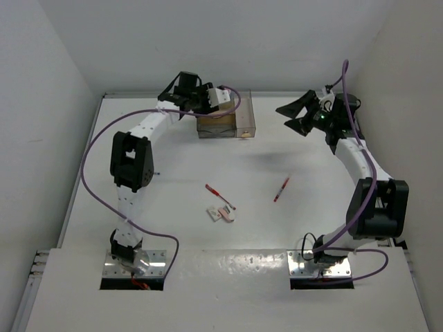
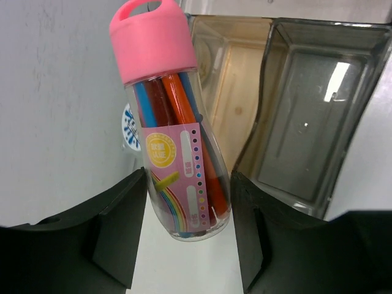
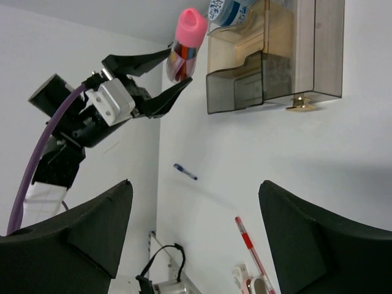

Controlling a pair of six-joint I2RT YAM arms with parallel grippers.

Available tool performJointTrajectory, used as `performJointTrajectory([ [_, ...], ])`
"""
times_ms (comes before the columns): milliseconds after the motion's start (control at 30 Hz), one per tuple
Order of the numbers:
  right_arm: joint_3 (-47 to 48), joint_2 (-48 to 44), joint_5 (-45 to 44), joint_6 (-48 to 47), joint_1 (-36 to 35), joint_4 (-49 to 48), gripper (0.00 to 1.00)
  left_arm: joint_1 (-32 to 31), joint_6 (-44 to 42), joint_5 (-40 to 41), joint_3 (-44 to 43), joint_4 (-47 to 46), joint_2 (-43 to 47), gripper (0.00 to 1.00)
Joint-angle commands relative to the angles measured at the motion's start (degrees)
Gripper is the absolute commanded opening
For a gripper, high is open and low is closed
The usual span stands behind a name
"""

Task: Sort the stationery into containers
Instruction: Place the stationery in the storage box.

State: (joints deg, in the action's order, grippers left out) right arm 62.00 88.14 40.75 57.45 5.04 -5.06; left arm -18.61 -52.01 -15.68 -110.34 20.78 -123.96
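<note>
1. White table (image 1: pixel 208 155) under plain white walls, with organiser (image 1: pixel 246 128) at far edge, about centre.
2. Left claw (image 2: pixel 187 184) clenched on bottle (image 2: pixel 177 122): clear, pink-capped, packed with coloured pens, pinched low on its body, cap pointing away from wrist.
3. Bottle raised just beside organiser's left wall, and by both wrist views not yet inside any section.
4. Right claw (image 3: pixel 193 196) released and empty, raised at far right, well apart from organiser.
5. Loose on table: red pen (image 1: pixel 220 196) mid-table, second red pen (image 1: pixel 281 189) to its right, erasers (image 1: pixel 221 214) just beside the first, blue pen (image 3: pixel 185 172) off to the left.
6. Patterned roll (image 2: pixel 130 127) peeking out behind bottle; inside organiser or beside it, cannot tell.
7. Risk of slipping: smooth rounded plastic, low grip and most of the length beyond the fingers, so likely to pivot or slide on any jerk.
8. Risk of clipping organiser's wall with cap or base if swung across too low, enough perhaps to shove or tip it.
9. Risk of releasing over the rim rather than a section: probably toppling outward onto table or onto roll.
10. Risk of jamming or leaning out if dropped into the narrow section; wide section probably the safer choice.
</note>
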Motion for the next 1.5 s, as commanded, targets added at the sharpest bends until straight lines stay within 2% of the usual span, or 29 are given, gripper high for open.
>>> performJointTrajectory([
  [0, -0.6, -1.0, 0.9, -1.8, -0.3, -3.1, 0.83, 1.6, -5.2, -8.0, -6.6, -2.5, -1.7, 0.00],
  [167, -1.7, -0.8, 1.3, -2.0, -0.2, -3.5, 0.83, 1.9, -10.6, -10.3, -8.0, -0.6, -4.3, 0.00],
  [400, -2.4, -0.7, 1.6, -2.0, -0.3, -3.7, 0.83, 1.6, -15.4, -9.6, -8.1, 1.8, -5.9, 0.01],
  [600, -2.6, -0.5, 1.5, -1.2, -0.3, -4.2, 0.83, 1.4, -14.8, -8.5, -8.2, 1.5, -6.5, 0.12],
  [800, -3.1, -0.9, 1.7, -0.9, -0.3, -4.4, 0.83, 1.4, -14.4, -7.5, -8.7, -0.3, -7.9, 0.15],
  [867, -3.1, -0.9, 1.7, -1.0, -0.3, -4.2, 0.83, 1.3, -13.5, -6.6, -8.9, -1.3, -8.4, 0.24],
  [933, -3.2, -0.9, 1.8, -1.2, -0.3, -4.1, 0.83, 1.3, -12.7, -5.9, -9.3, -2.8, -8.6, 0.38],
  [967, -3.1, -0.8, 1.8, -1.3, -0.5, -4.1, 0.83, 1.3, -12.5, -5.5, -9.5, -3.4, -8.7, 0.45],
  [1000, -3.2, -0.9, 1.8, -1.3, -0.5, -4.1, 0.83, 1.2, -12.0, -5.2, -10.0, -3.9, -8.8, 0.59],
  [1100, -3.1, -0.7, 1.7, -1.5, -0.5, -4.2, 0.83, 1.2, -10.1, -4.5, -10.9, -4.9, -8.6, 0.63],
  [1167, -3.1, -0.7, 1.9, -1.7, -0.6, -3.9, 0.83, 1.2, -8.0, -4.4, -10.8, -6.2, -7.3, 0.84],
  [1300, -2.8, -1.0, 1.9, -2.3, -0.7, -3.5, 0.83, 1.3, -6.5, -4.8, -9.0, -7.5, -3.8, 0.89],
  [1467, -2.4, -1.8, 2.4, -4.1, -1.0, -2.1, 0.83, 1.9, -3.3, -4.0, -6.4, -7.2, 0.0, 0.90],
])
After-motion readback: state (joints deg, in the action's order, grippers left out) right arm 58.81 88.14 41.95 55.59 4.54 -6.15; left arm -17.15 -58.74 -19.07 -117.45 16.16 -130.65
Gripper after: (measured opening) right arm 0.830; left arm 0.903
